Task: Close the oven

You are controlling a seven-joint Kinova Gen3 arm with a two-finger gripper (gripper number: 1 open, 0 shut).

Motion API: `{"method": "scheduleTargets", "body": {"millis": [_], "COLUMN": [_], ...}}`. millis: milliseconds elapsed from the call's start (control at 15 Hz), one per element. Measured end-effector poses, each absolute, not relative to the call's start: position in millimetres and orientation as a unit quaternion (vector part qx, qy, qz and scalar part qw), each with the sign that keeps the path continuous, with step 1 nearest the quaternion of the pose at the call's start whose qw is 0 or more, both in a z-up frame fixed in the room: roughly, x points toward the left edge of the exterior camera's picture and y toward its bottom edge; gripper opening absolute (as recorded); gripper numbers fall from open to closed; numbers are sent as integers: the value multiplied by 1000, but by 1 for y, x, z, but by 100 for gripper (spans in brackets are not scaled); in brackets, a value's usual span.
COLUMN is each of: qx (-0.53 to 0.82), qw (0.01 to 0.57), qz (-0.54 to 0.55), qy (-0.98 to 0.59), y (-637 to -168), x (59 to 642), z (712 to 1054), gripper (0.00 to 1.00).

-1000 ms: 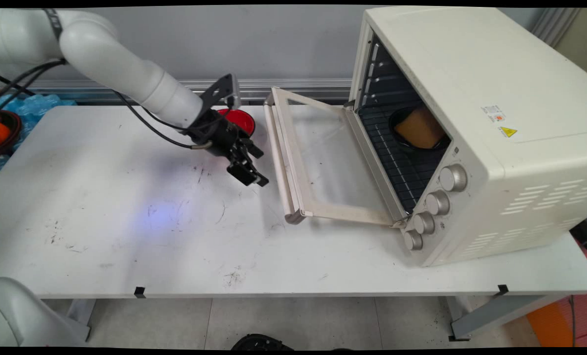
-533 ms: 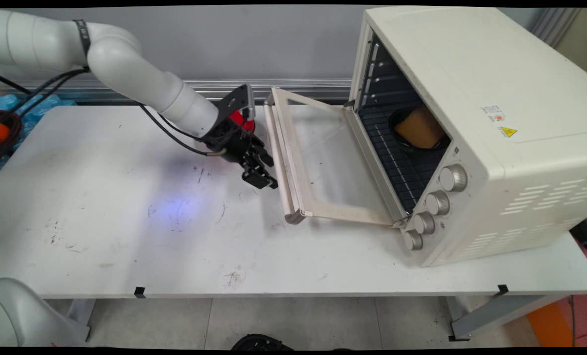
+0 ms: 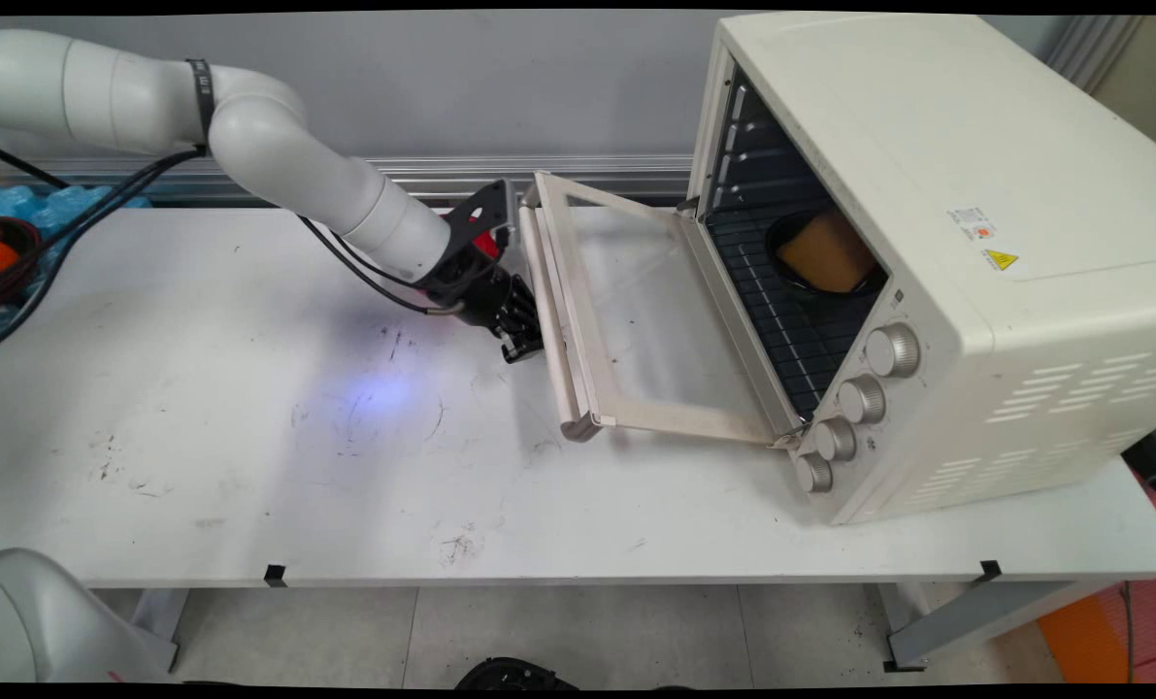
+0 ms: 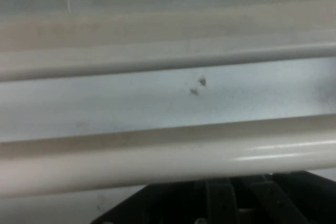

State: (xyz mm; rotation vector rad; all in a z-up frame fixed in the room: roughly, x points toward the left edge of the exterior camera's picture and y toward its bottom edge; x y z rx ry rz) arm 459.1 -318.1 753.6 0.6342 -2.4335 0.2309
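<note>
Pincer (image 3: 522, 342) sat low over the table (image 3: 247, 456), right against the handle bar (image 3: 550, 320) of the oven door (image 3: 636, 320); grip state could not be told. Door lay swung fully down, hinged to the oven (image 3: 937, 243). Handle looked rigid, smooth, likely slippery; mid-bar seemed the best hold. Dish (image 3: 825, 254) sat inside on the rack.

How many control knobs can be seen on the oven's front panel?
4. The knobs run in a column down the oven's front panel, right of the open door: top, second, third, bottom. None looks hidden.
</note>
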Motion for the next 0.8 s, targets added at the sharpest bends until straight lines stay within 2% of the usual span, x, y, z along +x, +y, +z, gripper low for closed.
{"method": "scheduleTargets", "body": {"millis": [800], "qx": [232], "qw": [326], "qz": [99], "qy": [-911], "y": [-330], "x": [453], "z": [744], "gripper": [0]}}
